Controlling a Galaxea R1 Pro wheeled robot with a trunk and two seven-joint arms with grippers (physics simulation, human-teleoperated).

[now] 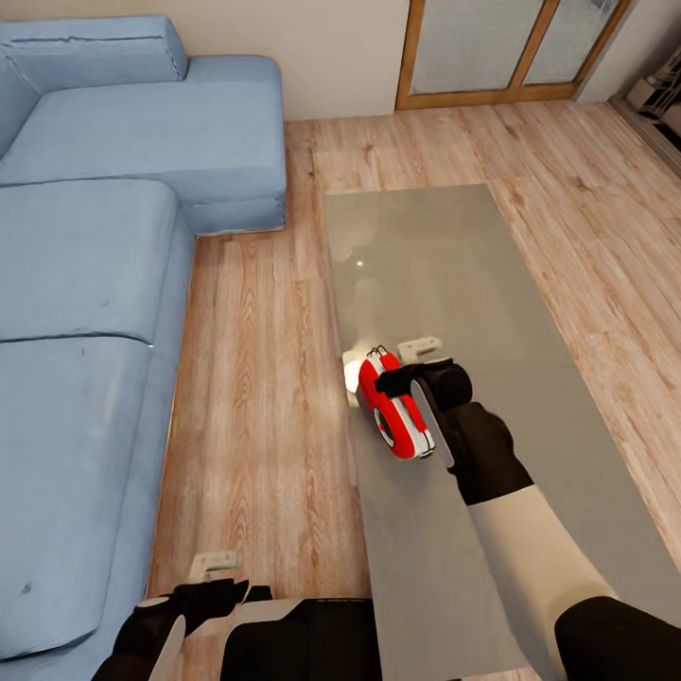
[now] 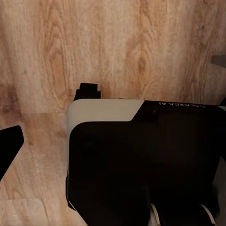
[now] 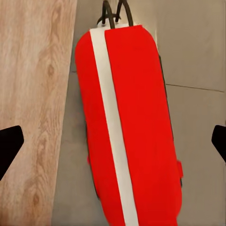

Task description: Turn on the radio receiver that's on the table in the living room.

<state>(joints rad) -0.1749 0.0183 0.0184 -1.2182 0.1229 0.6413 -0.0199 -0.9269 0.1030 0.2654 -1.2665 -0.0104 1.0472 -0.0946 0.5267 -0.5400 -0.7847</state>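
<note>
Hovering wide open over the radio receiver at the table edge, the right claw grips nothing.

The long, low grey table stands on the light wood plank floor beside the blue sofa, and the red radio receiver lies on it near its sofa-side edge.

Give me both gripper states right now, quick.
Left gripper: open, holding nothing, low over the floor beside the sofa.
Right gripper: open, jaws spread wide either side of the radio on the table, not gripping it.
</note>
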